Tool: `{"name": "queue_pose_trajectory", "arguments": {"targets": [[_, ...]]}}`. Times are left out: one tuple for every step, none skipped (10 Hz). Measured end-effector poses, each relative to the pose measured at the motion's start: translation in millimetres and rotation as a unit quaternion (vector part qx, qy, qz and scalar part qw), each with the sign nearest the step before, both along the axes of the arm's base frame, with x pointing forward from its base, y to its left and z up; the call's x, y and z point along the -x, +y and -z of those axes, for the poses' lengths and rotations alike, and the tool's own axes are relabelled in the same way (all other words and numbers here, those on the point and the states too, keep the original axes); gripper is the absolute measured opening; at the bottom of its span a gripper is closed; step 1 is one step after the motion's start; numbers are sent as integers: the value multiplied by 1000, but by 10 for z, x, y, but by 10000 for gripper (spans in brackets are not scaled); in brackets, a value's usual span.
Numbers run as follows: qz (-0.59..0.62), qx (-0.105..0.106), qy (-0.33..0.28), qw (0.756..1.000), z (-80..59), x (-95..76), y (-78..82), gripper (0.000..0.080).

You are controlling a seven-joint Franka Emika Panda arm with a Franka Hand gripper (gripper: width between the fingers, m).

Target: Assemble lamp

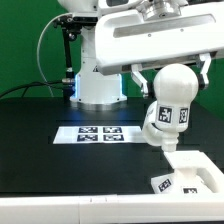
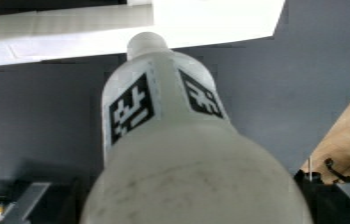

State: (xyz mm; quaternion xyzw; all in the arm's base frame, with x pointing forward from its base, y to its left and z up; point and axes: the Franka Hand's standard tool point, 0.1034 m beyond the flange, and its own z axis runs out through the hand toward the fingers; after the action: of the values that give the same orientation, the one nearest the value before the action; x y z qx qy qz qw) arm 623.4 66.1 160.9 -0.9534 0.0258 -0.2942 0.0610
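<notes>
My gripper (image 1: pixel 170 76) is shut on the round head of the white bulb (image 1: pixel 166 105). It holds the bulb in the air with the tagged neck pointing down and tilted toward the exterior view's left. The neck's tip hangs just above and to the left of the white angular base block (image 1: pixel 192 172), which lies on the black table at the front right. In the wrist view the bulb (image 2: pixel 163 120) fills the middle between my gripper's (image 2: pixel 190 214) jaws. The base block (image 2: pixel 83 35) shows beyond its tip. The shade is partly visible behind the bulb in the exterior view.
The marker board (image 1: pixel 100 133) lies flat on the black table at the middle. The robot's white pedestal (image 1: pixel 98 85) stands behind it, with cables at the back left. A white table edge (image 1: pixel 60 210) runs along the front.
</notes>
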Motion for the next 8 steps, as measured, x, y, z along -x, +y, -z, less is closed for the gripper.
{"name": "queue_pose_trajectory", "arguments": {"targets": [[0, 0, 0, 1000, 2, 1, 4, 576], [4, -4, 2, 1000, 1, 6, 18, 576], [6, -13, 10, 1000, -4, 22, 65, 576], [3, -17, 16, 1000, -15, 21, 100, 576], [4, -19, 17, 1000, 2, 19, 87, 576], [5, -20, 21, 1000, 58, 36, 83, 576], [5, -20, 24, 1000, 112, 59, 77, 576], [3, -21, 27, 999, 138, 90, 134, 576]]}}
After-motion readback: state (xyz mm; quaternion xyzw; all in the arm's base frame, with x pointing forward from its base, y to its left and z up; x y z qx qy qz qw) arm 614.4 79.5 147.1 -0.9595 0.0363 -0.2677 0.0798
